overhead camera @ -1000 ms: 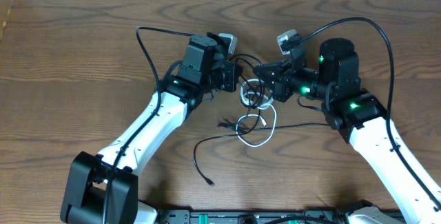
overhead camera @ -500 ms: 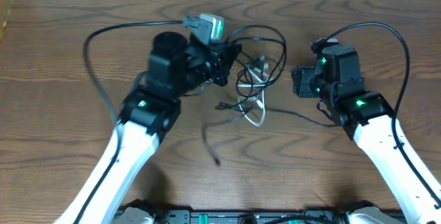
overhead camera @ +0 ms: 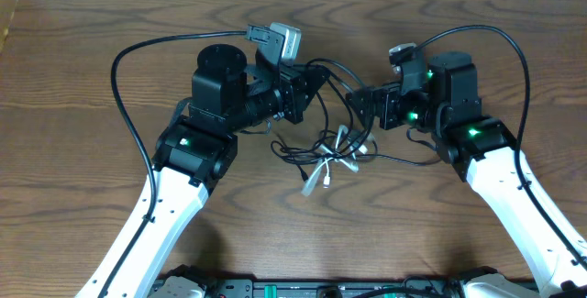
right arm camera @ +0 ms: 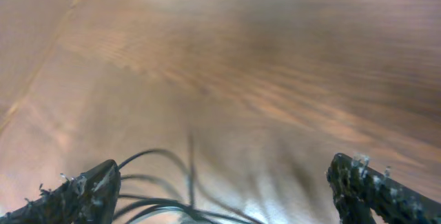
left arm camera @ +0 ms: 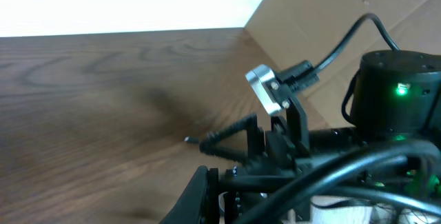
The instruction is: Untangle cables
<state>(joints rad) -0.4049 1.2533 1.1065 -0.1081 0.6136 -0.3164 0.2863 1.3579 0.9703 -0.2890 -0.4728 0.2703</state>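
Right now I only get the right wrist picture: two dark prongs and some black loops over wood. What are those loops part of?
Observer: From overhead, they join a tangled heap of cables hanging from the left gripper between the two arms.
Visitor: All black?
Observer: No, one white cable runs through the heap, on the side toward the arm bases.
Visitor: Where is the other arm's claw?
Observer: The left gripper faces the right gripper across the far end of the heap.
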